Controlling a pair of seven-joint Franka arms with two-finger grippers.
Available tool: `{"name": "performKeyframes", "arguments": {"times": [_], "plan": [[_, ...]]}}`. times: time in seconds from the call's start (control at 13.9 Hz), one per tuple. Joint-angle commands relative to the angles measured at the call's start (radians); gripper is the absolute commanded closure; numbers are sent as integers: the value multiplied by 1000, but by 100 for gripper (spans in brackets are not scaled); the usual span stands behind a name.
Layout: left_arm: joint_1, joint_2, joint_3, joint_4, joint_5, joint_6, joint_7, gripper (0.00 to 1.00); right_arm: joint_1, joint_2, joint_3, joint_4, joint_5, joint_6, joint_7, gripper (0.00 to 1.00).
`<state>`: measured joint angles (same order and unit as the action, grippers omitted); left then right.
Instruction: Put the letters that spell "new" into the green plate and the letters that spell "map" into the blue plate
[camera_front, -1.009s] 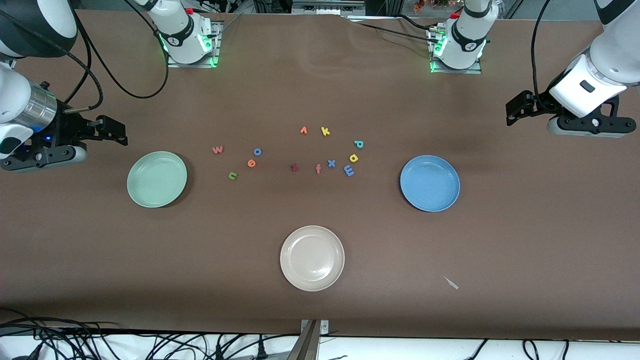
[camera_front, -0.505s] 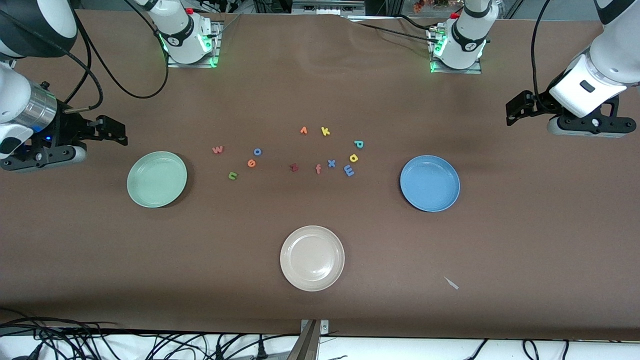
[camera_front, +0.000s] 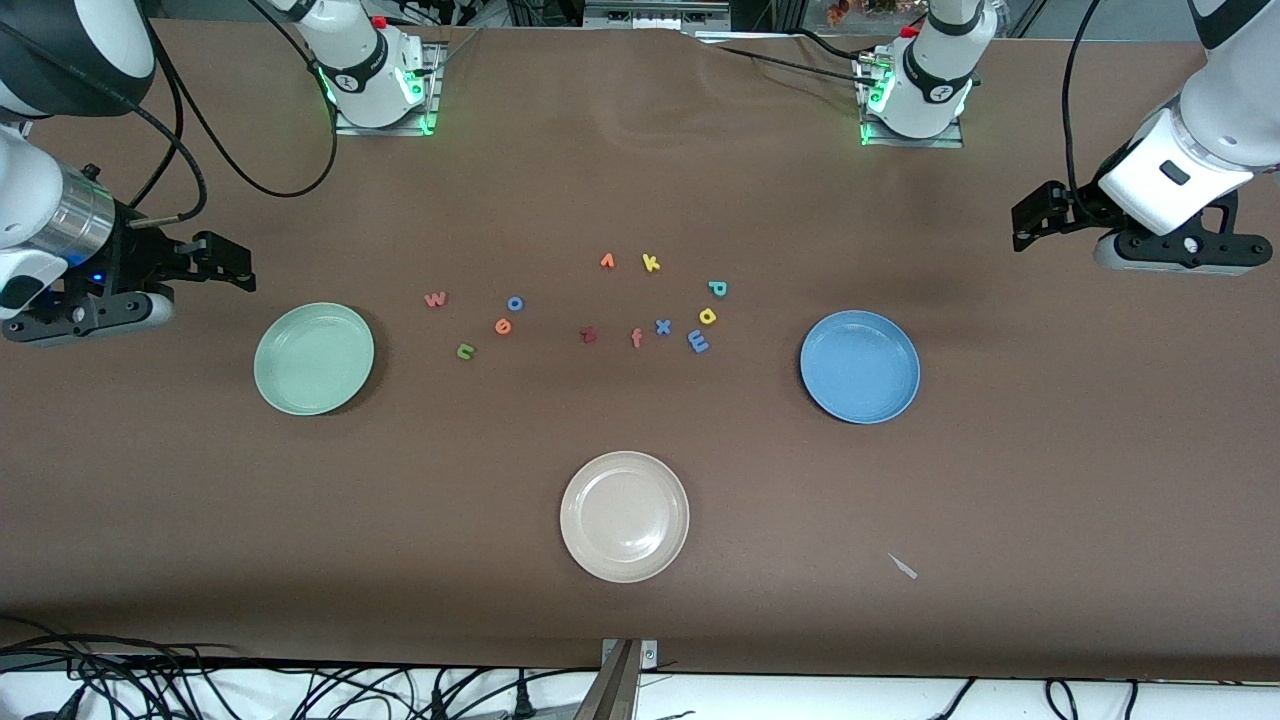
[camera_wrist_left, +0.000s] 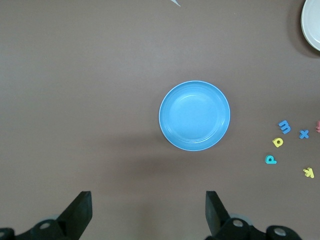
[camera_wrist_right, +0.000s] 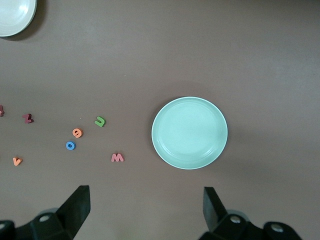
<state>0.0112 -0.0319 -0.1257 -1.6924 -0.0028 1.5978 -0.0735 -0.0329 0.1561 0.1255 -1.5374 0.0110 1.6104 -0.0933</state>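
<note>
The left gripper (camera_wrist_left: 147, 215) hangs with its fingers (camera_wrist_left: 80, 210) spread wide and nothing between them, up over bare table at the left arm's end, just off the blue plate (camera_front: 859, 366); the right gripper (camera_wrist_right: 145, 212) is the same at its own end, jaws wide apart and empty, up over the table beside the green plate (camera_front: 314, 358). Both plates lie bare (not one letter is in either), so by my reading the task has not begun and all six placements are left. For "new", the pink-red w (camera_front: 435, 299), the orange e (camera_front: 503, 326) and the green n (camera_front: 465, 350) lie loose on the table toward the right arm's end of the scatter, near the green plate but apart from it. For "map", the blue m (camera_front: 699, 341), the yellow a (camera_front: 708, 316) and the teal p (camera_front: 717, 289) cluster toward the left arm's end, near the blue plate. Among them lie letters that should stay put: a blue o (camera_front: 515, 303), a dark red z (camera_front: 588, 335), a blue x (camera_front: 662, 326) and a yellow k (camera_front: 651, 263). The beige-white plate (camera_front: 624, 516), nearest the front camera, is also bare.
</note>
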Motion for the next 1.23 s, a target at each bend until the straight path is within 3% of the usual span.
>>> {"name": "performKeyframes", "arguments": {"times": [0.0, 0.58, 0.94, 1.15], "plan": [[-5, 13, 1, 31, 24, -18, 15, 0, -7, 11, -3, 26, 18, -23, -17, 0], [-5, 13, 1, 31, 24, -18, 15, 0, -4, 10, -3, 28, 20, -29, -13, 0], [-5, 13, 1, 31, 24, -19, 15, 0, -4, -4, -4, 33, 10, -107, -11, 0], [-5, 13, 1, 31, 24, -19, 15, 0, -5, -4, -29, 33, 17, -110, -16, 0]]}}
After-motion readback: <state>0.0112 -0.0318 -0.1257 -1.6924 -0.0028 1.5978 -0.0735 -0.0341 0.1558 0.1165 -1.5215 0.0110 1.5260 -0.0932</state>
